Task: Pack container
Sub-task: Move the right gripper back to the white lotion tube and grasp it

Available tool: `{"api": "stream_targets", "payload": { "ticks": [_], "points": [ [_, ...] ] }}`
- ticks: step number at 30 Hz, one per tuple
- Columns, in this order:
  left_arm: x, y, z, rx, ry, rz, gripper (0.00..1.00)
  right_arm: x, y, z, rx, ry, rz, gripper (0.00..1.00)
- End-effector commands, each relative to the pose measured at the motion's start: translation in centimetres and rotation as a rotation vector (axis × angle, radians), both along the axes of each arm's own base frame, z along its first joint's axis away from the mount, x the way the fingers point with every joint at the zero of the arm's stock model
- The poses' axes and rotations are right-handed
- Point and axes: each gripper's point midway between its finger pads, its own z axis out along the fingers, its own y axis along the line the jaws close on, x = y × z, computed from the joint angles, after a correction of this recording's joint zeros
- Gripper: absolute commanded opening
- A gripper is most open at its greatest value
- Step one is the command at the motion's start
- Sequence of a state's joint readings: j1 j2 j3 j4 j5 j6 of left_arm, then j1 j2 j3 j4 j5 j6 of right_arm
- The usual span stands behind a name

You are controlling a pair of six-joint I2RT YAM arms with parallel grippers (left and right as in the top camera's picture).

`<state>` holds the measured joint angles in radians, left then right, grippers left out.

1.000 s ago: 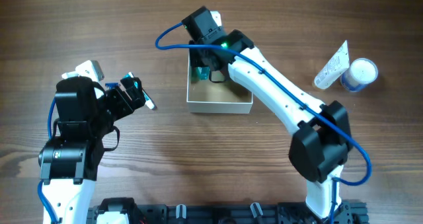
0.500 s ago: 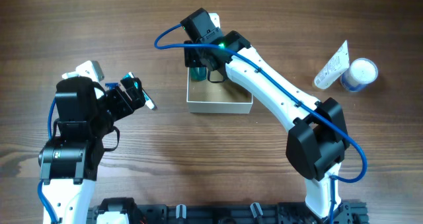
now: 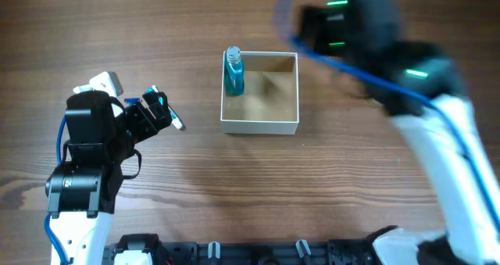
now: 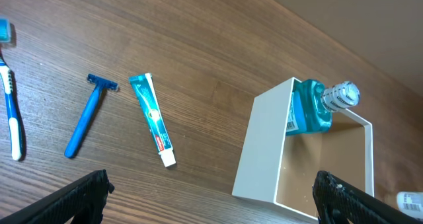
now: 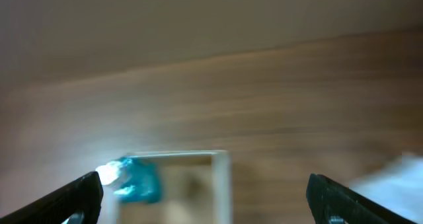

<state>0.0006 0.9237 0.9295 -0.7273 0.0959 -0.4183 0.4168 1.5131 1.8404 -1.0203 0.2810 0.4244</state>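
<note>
Right, the container (image 3: 259, 126) sits mid-table (image 3: 234, 179), with a blue mouthwash bottle (image 3: 233, 73) propped in its far-left corner and the rest of its floor bare. The right claw (image 5: 205, 187) hangs blurred over the far right, fingers spread and empty. The left claw (image 3: 166, 109), also wide open and empty, looks nearer to the toothpaste tube (image 4: 153, 120), razor (image 4: 86, 115) and toothbrush (image 4: 10, 98), which its wrist view shows left of the container. The tube's long axis runs roughly across that claw's closing line, probably a friendly lie.
</note>
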Motion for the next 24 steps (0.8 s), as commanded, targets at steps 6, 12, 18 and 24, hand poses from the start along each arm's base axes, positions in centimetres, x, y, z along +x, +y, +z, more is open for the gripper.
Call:
{"api": "stream_targets", "payload": {
  "ticks": [6, 12, 18, 24],
  "points": [
    [0.2, -0.3, 0.8, -0.014, -0.017, -0.008, 1.00, -1.0, -12.1, -7.2, -0.136, 0.302, -0.161, 1.00],
    [0.1, -0.3, 0.7, -0.014, -0.009, -0.008, 1.00, -1.3, -16.2, -12.7, -0.135, 0.460, -0.254, 1.00],
    [0.1, -0.3, 0.7, -0.014, -0.009, -0.008, 1.00, -0.5, -17.0, -16.1, -0.128, 0.557, -0.212, 1.00],
    [0.0, -0.3, 0.6, -0.014, -0.007, -0.007, 1.00, 0.0, -16.3, -20.1, -0.072, 0.668, -0.178, 0.96]
  ]
}}
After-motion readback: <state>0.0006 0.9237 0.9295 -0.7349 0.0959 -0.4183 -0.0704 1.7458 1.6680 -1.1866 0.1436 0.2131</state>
